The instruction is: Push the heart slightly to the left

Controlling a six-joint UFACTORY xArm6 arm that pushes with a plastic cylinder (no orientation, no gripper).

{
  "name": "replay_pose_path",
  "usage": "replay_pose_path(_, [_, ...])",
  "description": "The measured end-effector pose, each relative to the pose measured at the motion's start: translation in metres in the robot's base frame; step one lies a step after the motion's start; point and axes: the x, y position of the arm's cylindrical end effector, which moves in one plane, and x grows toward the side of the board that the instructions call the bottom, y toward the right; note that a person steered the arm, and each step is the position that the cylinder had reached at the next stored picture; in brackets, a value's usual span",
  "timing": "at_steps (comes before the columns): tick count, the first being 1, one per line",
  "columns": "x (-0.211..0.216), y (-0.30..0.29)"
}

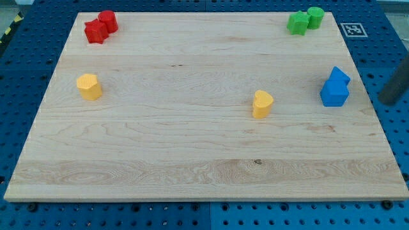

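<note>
My tip (387,101) is blurred at the view's right edge, well apart from the yellow heart (261,103)

Pale wooden board (192,147), blue perforated bench (390,38) around it, fiducial marker (353,29), black-yellow hazard tape (7,32), even light.

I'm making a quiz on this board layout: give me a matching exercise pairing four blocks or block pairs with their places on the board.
Things:
1. red blocks
2. green blocks
3. yellow heart
4. blue blocks

Places:
A. view's right edge, mid-height
B. view's top left corner
C. right of centre
D. view's top right corner

Pairs: 1-B, 2-D, 3-C, 4-A

My tip sits just off the board, right of the blue blocks.
</note>
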Motion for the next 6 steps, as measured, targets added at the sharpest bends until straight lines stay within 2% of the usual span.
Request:
replay_pose_path(1, [0.046, -0.019])
replay_pose_path(2, [0.047, -0.09])
replay_pose_path(3, [0.037, -0.146])
replay_pose_path(4, [0.012, -0.175])
replay_pose_path(6, [0.002, -0.199])
